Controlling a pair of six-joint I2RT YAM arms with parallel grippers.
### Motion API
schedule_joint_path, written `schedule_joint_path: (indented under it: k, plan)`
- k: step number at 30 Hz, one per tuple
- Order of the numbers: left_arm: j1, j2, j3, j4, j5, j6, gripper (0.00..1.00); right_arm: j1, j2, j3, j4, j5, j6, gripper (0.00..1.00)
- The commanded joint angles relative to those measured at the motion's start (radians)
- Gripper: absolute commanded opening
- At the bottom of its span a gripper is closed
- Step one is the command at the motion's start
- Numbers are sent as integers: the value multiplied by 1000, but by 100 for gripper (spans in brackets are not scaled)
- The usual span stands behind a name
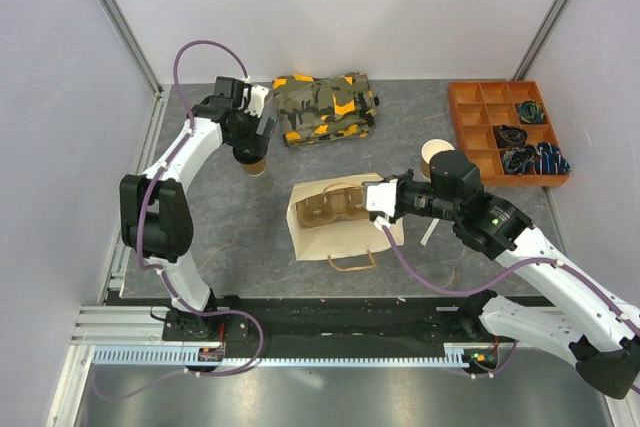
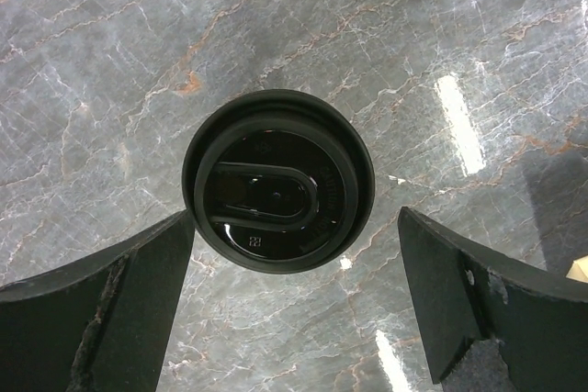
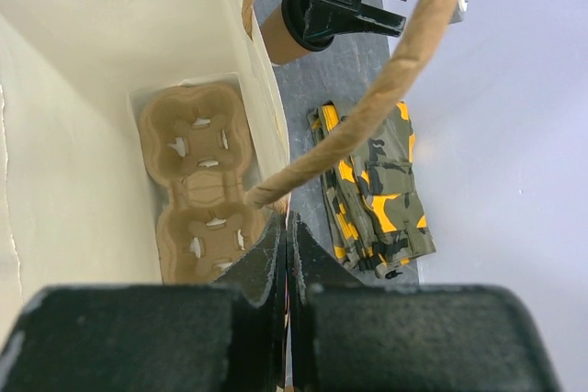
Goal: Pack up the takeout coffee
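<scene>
Two arms work well apart on the grey table (image 1: 262,247). We see the left claw (image 2: 296,227) spread wide over the coffee (image 2: 278,181), which stands upright on the table at the far left, just beside the near left corner of a folded camo cloth (image 1: 325,109). From the left wrist we look straight down on its black lid (image 2: 276,149), with one finger (image 2: 110,309) to each side and the lid between them. The left finger's tip sits right at the lid's rim, and we cannot tell whether it touches. The right finger stands a little off. This claw holds nothing.

We find the right claw (image 3: 286,236) pressed shut on the rim of the bag (image 1: 345,244), pinching the paper wall just beside the foot of a rope handle (image 3: 386,89). The bag sits mid-table with its mouth held open, well apart from the coffee. Looking down into it from the right wrist, we see a two-hole carrier (image 3: 197,190) lying flat at the bottom, both holes bare. The same view catches the coffee's tan side beyond the bag's rim, with the left claw over its top.

A second cup (image 1: 435,154), tan, with no lid and a pale inside, stands right of the bag, partly hidden behind the right wrist. An orange tray (image 1: 468,95) with square compartments lies at the far right, with dark odds and ends in its right-hand cells. We cannot make out what they are.
</scene>
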Motion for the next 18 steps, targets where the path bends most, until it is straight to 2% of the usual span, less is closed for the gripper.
schedule_joint_path:
  k: [1, 18]
  plan:
    - [-4, 20, 34, 27, 8, 29, 100, 5, -1, 10, 25, -3, 4, 0]
    - [-4, 67, 83, 28, 16, 22, 98, 3, 12, 27, 21, 15, 38, 0]
